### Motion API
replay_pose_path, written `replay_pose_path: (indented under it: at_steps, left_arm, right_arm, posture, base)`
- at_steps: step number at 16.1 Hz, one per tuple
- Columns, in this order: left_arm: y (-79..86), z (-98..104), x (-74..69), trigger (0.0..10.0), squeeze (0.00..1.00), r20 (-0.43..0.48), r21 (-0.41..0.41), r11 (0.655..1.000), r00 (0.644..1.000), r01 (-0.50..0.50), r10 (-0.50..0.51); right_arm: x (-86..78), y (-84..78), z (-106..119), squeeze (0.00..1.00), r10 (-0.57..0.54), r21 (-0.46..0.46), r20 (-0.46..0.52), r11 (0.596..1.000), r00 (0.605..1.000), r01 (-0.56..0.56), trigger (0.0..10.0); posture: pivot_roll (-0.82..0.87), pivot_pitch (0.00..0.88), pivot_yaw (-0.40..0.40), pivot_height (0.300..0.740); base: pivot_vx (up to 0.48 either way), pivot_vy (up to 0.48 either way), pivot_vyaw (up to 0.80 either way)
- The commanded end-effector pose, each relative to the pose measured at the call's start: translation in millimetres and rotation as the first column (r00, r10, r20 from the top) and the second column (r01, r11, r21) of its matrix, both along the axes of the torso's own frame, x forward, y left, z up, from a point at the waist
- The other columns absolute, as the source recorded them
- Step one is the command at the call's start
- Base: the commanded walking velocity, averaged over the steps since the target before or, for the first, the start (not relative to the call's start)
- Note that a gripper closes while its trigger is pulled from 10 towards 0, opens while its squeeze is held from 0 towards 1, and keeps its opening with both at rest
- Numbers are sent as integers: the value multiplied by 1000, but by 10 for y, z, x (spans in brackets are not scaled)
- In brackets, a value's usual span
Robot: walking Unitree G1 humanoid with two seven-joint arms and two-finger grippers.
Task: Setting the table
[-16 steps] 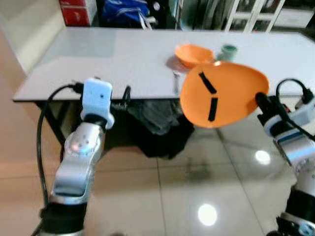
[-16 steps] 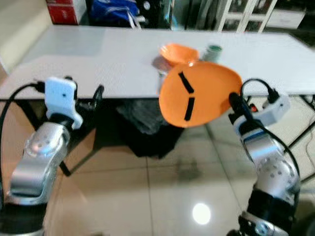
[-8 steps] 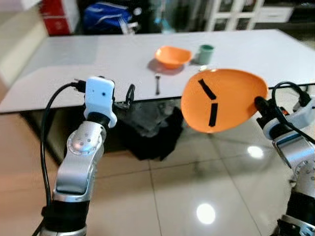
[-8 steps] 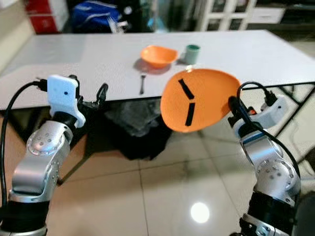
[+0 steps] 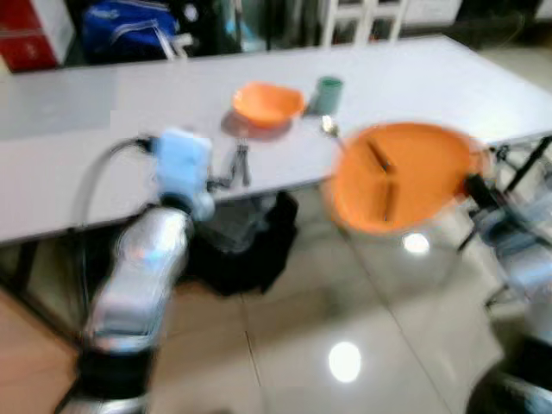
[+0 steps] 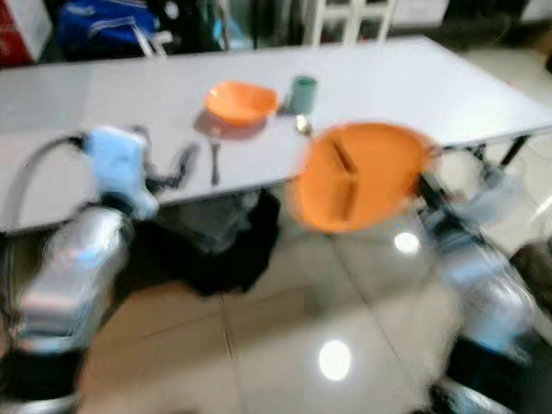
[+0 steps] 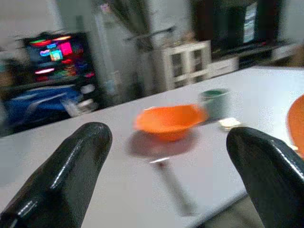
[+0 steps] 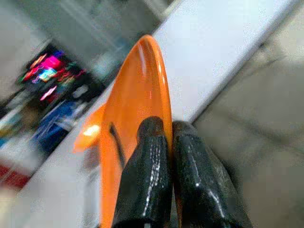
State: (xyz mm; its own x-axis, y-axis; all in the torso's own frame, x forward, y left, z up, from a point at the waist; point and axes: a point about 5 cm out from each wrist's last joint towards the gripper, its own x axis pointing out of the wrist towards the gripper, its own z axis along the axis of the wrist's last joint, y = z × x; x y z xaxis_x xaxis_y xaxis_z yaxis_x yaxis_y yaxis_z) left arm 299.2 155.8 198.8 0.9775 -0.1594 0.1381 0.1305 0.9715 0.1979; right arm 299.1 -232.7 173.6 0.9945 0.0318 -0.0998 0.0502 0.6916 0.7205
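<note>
The right gripper (image 8: 164, 137), at 3 o'clock, pinches the rim of the orange plate (image 5: 398, 177) between closed fingers. The plate hangs tilted off the near edge of the white table (image 5: 103, 129), so a jolt could make it slip or hit that edge. The left gripper (image 7: 166, 161), at 9 o'clock, is spread wide and empty. Farther, toward 12 o'clock, stand an orange bowl (image 5: 267, 102), a green cup (image 5: 329, 89) and, probably, a fork (image 5: 241, 162); the plate could knock them.

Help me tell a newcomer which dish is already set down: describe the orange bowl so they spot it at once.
On the long white table, look near the middle. The orange bowl stands there beside a small green cup, with a fork in front. Unlike the flat orange plate pinched in the right gripper, it is deep and rests on the table.
</note>
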Motion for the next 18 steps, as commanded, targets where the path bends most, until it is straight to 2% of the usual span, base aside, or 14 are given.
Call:
replay_pose_path:
  at_steps: [1,8,12,13,15,18]
  left_arm:
    - [-120,59,-6,10000,0,21,-7,999,999,43,-43]
    - [-135,63,-27,10000,0,18,-5,999,998,53,-53]
    - [-185,41,-62,10000,0,2,6,996,996,89,-89]
    - [-188,34,-77,10000,0,-3,2,994,994,108,-108]
    - [-218,-4,-219,10000,0,-44,-68,959,960,274,-277]
    - [-117,-35,-352,10000,0,-64,-29,939,936,344,-345]
  right_arm:
    - [-35,-122,102,0,-32,-10,39,999,999,32,10000]
    - [-29,-135,78,0,2,11,7,1000,1000,-2,10000]
    - [-25,-141,-23,0,0,35,-78,999,997,2,10000]
    - [-29,-133,-37,0,6,45,-90,999,996,-2,10000]
    - [-50,-67,-111,0,41,59,-148,998,988,-33,10000]
    - [-74,-36,-173,0,46,78,-179,996,983,-33,10000]
  posture:
    - [-39,0,-25,740]
    - [-38,0,-22,740]
    - [-39,0,-20,740]
    - [-39,0,-20,740]
    - [-46,0,-20,740]
    - [-42,0,-25,740]
  base:
    - [458,0,0]
    - [455,0,0]
    - [453,0,0]
    - [405,0,0]
    - [0,0,0]
    - [0,0,0]
